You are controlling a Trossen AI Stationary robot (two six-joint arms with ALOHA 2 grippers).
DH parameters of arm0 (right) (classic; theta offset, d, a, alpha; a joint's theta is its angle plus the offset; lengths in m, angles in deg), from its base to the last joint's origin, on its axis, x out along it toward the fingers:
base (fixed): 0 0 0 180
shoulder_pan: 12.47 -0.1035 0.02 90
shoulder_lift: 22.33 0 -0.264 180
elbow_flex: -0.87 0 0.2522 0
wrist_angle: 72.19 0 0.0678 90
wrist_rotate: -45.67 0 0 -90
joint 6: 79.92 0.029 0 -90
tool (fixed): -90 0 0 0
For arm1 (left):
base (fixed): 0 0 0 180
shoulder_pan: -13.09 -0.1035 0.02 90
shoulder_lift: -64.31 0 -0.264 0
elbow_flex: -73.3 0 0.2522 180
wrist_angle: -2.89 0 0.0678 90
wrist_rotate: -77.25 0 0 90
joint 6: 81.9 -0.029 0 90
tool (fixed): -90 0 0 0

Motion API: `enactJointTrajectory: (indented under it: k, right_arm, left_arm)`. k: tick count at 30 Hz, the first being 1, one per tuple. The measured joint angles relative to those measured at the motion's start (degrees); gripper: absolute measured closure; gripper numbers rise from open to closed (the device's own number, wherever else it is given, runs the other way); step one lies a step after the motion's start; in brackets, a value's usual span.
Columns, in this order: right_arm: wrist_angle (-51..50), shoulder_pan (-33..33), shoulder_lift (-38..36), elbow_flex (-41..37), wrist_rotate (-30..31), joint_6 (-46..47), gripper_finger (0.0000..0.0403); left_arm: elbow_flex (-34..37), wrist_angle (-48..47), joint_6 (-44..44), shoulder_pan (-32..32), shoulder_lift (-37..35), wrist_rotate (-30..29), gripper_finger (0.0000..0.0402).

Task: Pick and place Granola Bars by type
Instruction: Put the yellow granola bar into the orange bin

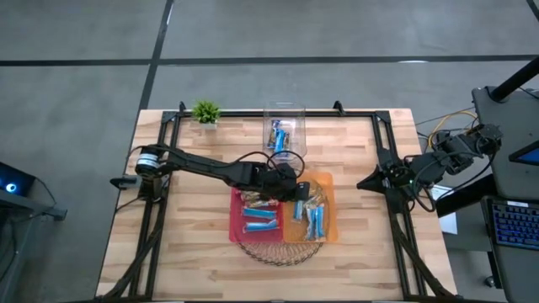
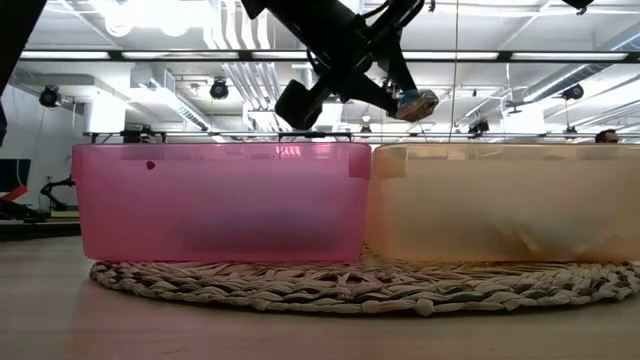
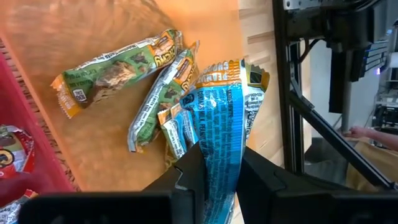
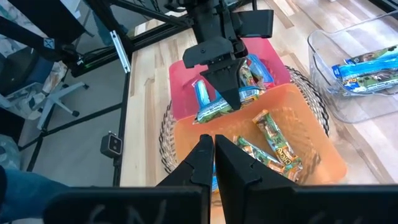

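Observation:
My left gripper (image 1: 296,192) hangs over the orange bin (image 1: 322,180), shut on a light blue granola bar (image 3: 222,118). In the orange bin lie green-brown bars (image 3: 112,71) and some blue ones (image 1: 315,220). Beside it on the left, the red bin (image 1: 235,210) holds blue bars (image 1: 259,220). Both bins stand on a round woven mat (image 2: 330,285). More blue bars (image 1: 279,137) lie in a clear container (image 1: 285,112) at the far edge. My right gripper (image 4: 213,146) is shut on nothing and waits at the table's right side. My left gripper pinches the blue bar between its two fingers around the bar's middle. The fingers slant down from the table's left. The bar runs on past the fingertips to its crimped far end (image 3: 252,73) and is lifted clear above the orange bin's rim (image 2: 415,103).
A small green plant (image 1: 205,111) stands at the table's far left corner. Black frame rails (image 1: 392,160) run along the table's left and right sides. Bare wood lies to the left and right of the mat.

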Motion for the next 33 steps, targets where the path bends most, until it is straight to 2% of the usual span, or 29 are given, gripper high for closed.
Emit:
enactJointTrajectory:
  k: [23,33]
  right_arm:
    - [-0.02,-0.01,0.0,0.0,0.01,0.12,0.0394]
    - [0.0,-0.01,0.0,0.0,0.0,0.14,0.0394]
  left_arm:
    - [0.0,0.11,-5.78,-0.02,0.0,0.57,0.0345]
    - [1.58,1.8,2.12,-0.02,0.41,-2.09,0.0295]
